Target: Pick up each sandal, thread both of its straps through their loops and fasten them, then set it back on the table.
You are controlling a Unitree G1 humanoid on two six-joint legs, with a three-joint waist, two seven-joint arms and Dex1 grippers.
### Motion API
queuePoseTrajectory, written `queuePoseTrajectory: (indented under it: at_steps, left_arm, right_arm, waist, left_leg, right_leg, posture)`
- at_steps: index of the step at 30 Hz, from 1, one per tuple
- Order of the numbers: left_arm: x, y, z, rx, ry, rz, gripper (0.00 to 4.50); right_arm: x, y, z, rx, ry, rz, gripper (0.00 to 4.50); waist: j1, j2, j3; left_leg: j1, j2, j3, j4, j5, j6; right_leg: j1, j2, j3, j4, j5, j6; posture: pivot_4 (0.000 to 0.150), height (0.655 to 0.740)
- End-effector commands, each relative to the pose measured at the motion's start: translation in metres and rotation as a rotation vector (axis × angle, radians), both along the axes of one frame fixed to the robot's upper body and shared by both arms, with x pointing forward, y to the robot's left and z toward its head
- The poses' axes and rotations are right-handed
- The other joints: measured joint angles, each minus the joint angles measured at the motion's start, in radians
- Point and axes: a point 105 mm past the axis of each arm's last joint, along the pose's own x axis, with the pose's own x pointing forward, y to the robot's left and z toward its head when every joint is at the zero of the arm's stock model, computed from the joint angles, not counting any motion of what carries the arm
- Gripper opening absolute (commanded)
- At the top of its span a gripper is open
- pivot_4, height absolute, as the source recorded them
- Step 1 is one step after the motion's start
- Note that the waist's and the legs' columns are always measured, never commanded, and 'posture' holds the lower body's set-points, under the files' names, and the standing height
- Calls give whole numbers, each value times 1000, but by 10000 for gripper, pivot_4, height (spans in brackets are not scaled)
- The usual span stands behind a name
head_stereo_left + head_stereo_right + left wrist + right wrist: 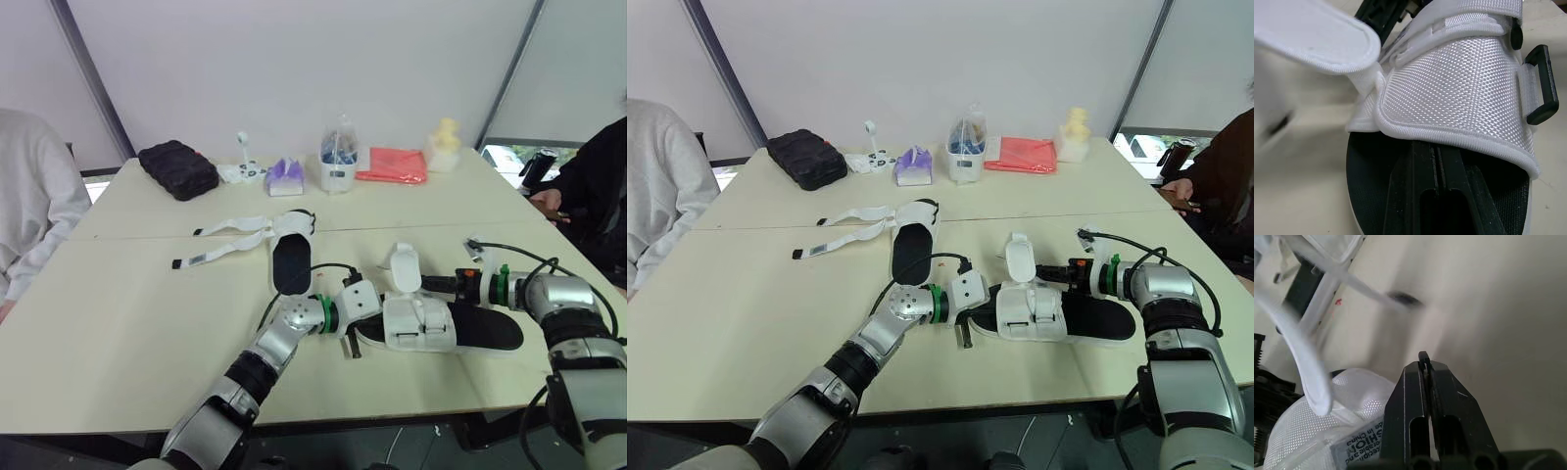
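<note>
Sandal (431,328), white upper: lies at 6 o'clock on worktop (118,333). Left pincer (1436,156) together, tucked under upper at 9 o'clock. Right pincer (1423,363) together, at 3 o'clock. We advise pinning the sole, then feeding the raised strap (404,266) squarely through the black loop (1542,83).

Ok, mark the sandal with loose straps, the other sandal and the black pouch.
Loose-strapped sandal (291,262): left eye view, black footbed.
Other sandal (419,323): left eye view, white upper.
Black pouch (177,168): left eye view, its top.
</note>
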Motion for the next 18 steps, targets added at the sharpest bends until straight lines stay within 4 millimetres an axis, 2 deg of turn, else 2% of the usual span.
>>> queuePoseTrajectory:
  at_steps: [1, 3, 5, 8, 10, 12, 15, 18]
  left_arm:
    - [-3, 17, -44, 133, 117, 58, 0]
    - [-3, 17, -44, 133, 116, 59, 0]
    - [-3, 17, -44, 133, 116, 58, 0]
    - [-4, 17, -44, 133, 115, 54, 0]
    - [-5, 17, -44, 134, 115, 51, 0]
    - [-5, 17, -45, 134, 114, 49, 0]
    - [-6, 17, -45, 135, 114, 47, 0]
    - [-6, 18, -45, 134, 115, 50, 0]
  right_arm:
    - [3, -13, -5, -113, -5, -23, 3285]
    - [2, -12, -3, -105, -11, -6, 10237]
    - [5, -11, 4, -89, -40, -10, 20020]
    - [16, -22, 33, -34, -160, -80, 34301]
    - [22, -30, 57, 33, -229, -145, 34301]
    - [21, -29, 75, 121, -254, -142, 34301]
    - [13, -10, 88, 223, -243, -37, 34301]
    - [4, 11, 90, 259, -224, 60, 34301]
  waist:
    - [0, 0, 0]
    - [1, 0, 0]
    - [2, 0, 0]
    - [1, 1, 0]
    - [1, 2, 1]
    - [2, 2, 1]
    - [1, 2, 1]
    - [2, 2, 1]
  left_leg:
    - [1, 0, 0, 0, 0, 0]
    - [1, 0, 0, 0, 0, 0]
    - [1, 0, 0, 0, 0, 0]
    - [0, 0, 0, -2, 0, 0]
    - [-1, 0, 0, -2, 0, 0]
    - [-2, 0, 0, -2, 0, 0]
    - [-2, 0, 0, -2, 0, 0]
    - [-2, 0, 0, -2, 0, 0]
  right_leg:
    - [1, 0, 0, 0, 0, 0]
    - [1, 0, 0, 0, 0, 0]
    - [0, 0, 0, 0, 0, 0]
    - [-1, 0, 0, 0, 0, 0]
    - [-2, 0, 0, 0, 0, 0]
    - [-3, 0, 1, 0, 0, 0]
    - [-3, 0, 1, 0, 0, 0]
    - [-3, 0, 1, 0, 0, 0]
  posture:
    - [1500, 7400]
    - [1500, 7400]
    - [1500, 7400]
    - [1500, 7400]
    - [1500, 7400]
    - [1500, 7400]
    - [1500, 7400]
    - [1500, 7400]
